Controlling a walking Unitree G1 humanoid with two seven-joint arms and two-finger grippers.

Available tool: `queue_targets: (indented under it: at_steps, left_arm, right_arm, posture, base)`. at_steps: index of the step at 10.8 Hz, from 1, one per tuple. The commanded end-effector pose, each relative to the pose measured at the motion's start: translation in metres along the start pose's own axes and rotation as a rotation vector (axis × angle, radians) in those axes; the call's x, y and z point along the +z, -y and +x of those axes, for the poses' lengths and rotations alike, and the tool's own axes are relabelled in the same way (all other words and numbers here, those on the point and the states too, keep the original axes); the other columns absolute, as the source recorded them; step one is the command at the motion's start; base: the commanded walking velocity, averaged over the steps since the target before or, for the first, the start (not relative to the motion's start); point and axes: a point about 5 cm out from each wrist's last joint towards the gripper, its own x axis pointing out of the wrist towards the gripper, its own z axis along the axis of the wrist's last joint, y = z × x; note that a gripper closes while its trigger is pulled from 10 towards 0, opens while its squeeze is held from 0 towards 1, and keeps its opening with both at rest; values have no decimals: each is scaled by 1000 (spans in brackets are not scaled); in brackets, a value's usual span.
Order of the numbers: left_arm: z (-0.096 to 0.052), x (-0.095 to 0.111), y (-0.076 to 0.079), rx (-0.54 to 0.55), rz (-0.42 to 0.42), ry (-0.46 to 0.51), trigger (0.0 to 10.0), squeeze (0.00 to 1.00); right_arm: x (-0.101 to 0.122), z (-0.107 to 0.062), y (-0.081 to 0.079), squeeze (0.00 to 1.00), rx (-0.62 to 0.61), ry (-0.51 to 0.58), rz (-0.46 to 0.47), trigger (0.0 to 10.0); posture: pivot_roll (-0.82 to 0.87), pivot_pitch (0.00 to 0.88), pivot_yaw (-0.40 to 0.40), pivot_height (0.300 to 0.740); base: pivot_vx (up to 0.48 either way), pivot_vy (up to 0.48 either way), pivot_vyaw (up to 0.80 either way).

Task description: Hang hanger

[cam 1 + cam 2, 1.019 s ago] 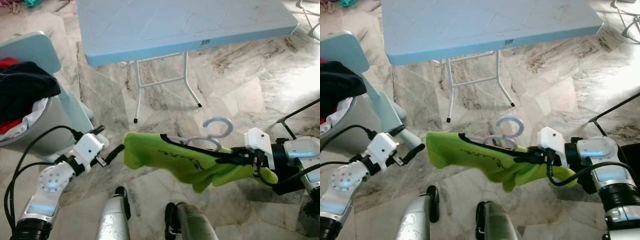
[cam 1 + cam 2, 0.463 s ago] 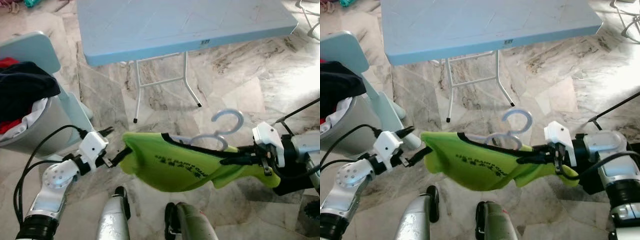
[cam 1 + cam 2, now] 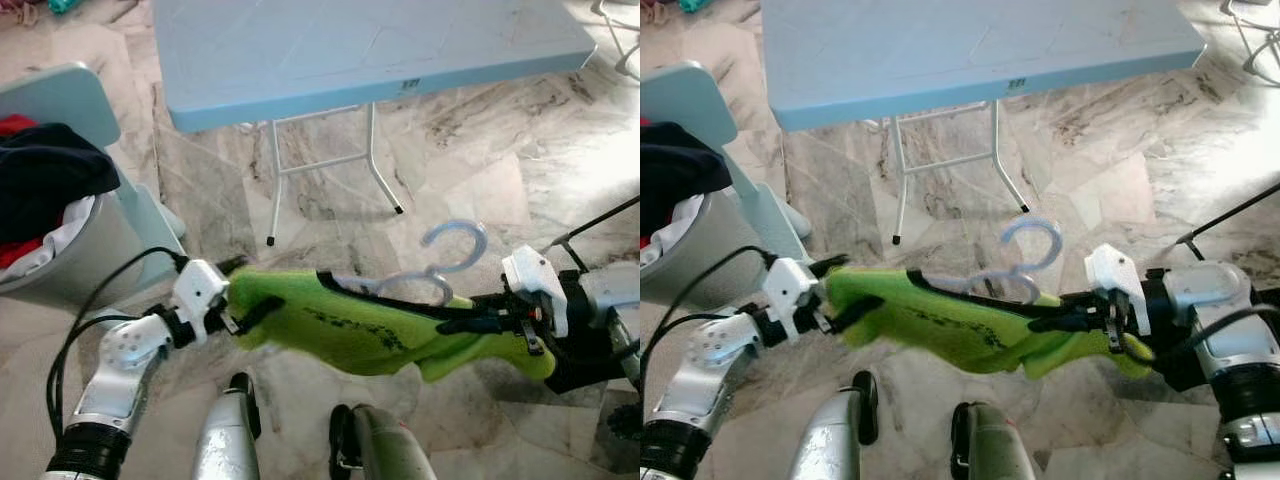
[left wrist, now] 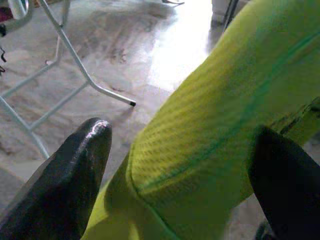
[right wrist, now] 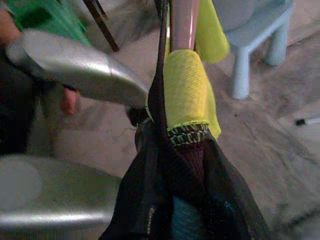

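Note:
A lime-green garment (image 3: 350,325) hangs on a pale lavender hanger whose hook (image 3: 455,240) sticks up above it. The garment is stretched level between my two arms above the marble floor. My right gripper (image 3: 470,322) is shut on the hanger's right end, cloth included. The right wrist view shows the hanger arm (image 5: 184,20) with green cloth (image 5: 186,85) wrapped over it. My left gripper (image 3: 255,290) is at the garment's left end, open. One finger sits above the cloth and one below, and the green cloth (image 4: 215,135) lies between the two black fingers (image 4: 65,185).
A light blue folding table (image 3: 300,60) on white legs stands ahead. On the left a grey basket (image 3: 70,250) holds dark and red clothes beside a pale blue chair (image 3: 60,100). A dark rod (image 3: 600,220) slants across the floor on the right. My own legs (image 3: 230,440) are below.
My left gripper has moved right and now has the garment's left end between its fingers. The garment has been drawn out flatter. The right gripper has kept its hold.

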Motion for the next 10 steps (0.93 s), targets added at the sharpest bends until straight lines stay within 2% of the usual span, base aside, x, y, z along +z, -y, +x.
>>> queue_targets:
  at_steps: [1, 3, 4, 6, 10]
  left_arm:
    - [-3, -2, 4, -19, -8, -15, 10000, 0]
    - [-6, -5, 1, -16, -9, -32, 10000, 0]
    - [-6, -8, 2, -30, -34, -32, 0, 0]
    - [-7, -12, 6, -67, -79, -31, 0, 0]
    - [-7, -13, 8, -76, -94, -21, 0, 0]
  right_arm:
    - [0, -8, 2, 0, -37, -12, -19, 10000]
    - [8, -9, -2, 0, 14, 34, 19, 10000]
    - [12, -9, -5, 0, 50, 47, 32, 10000]
    - [16, -15, -6, 0, 59, 58, 61, 10000]
    - [18, -16, -13, 0, 94, 59, 101, 10000]
  posture:
    - [-36, 287, -76, 740]
    - [-31, 287, -76, 740]
    - [-33, 286, -76, 740]
    - [-41, 286, -78, 740]
    - [-45, 284, -80, 740]
  base:
    - [0, 0, 0]
    - [0, 0, 0]
    - [0, 0, 0]
    - [0, 0, 0]
    - [0, 0, 0]
